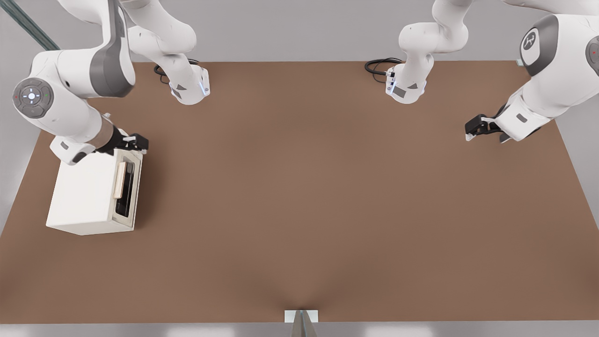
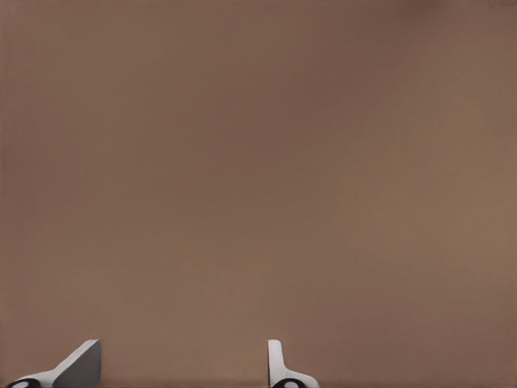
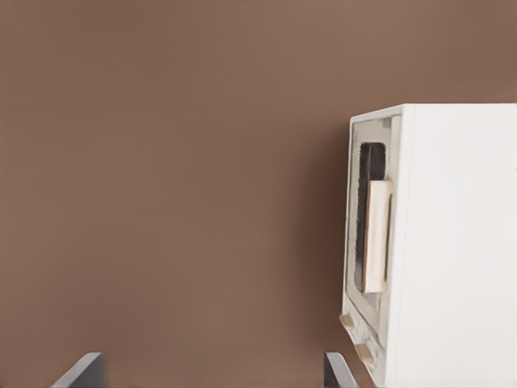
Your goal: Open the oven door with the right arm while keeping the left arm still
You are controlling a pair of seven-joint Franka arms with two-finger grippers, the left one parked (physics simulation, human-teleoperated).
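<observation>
Oven (image 1: 86,196) sits on a brown counter (image 1: 309,196), near the edge at the front view's left. It is a small cream-white box. Its door (image 1: 127,189) faces the front view's right and lies flat against the box, closed. The door is a pale frame around a dark window, with a tan bar handle (image 1: 120,180) running along it, set toward the far end of the door.

The right arm (image 1: 70,89) reaches in from the upper corner at the front view's left, white with grey bands and a round grey joint cap. Its black end effector (image 1: 135,142) hangs over the far top corner of the oven, just above the door's upper edge and close to the far end of the handle. Whether it touches the oven cannot be told from this view.

In the right wrist view the two dark fingers (image 3: 338,372) show only as tips at the frame's edge, spread well apart with bare counter (image 3: 178,194) between them, gripping nothing. One tip lies just beside the oven's (image 3: 460,242) front face. That view also shows the door (image 3: 367,234) closed, its handle (image 3: 376,236) upright against the window, and two small tan knobs (image 3: 355,338) at one end of the front panel.
</observation>
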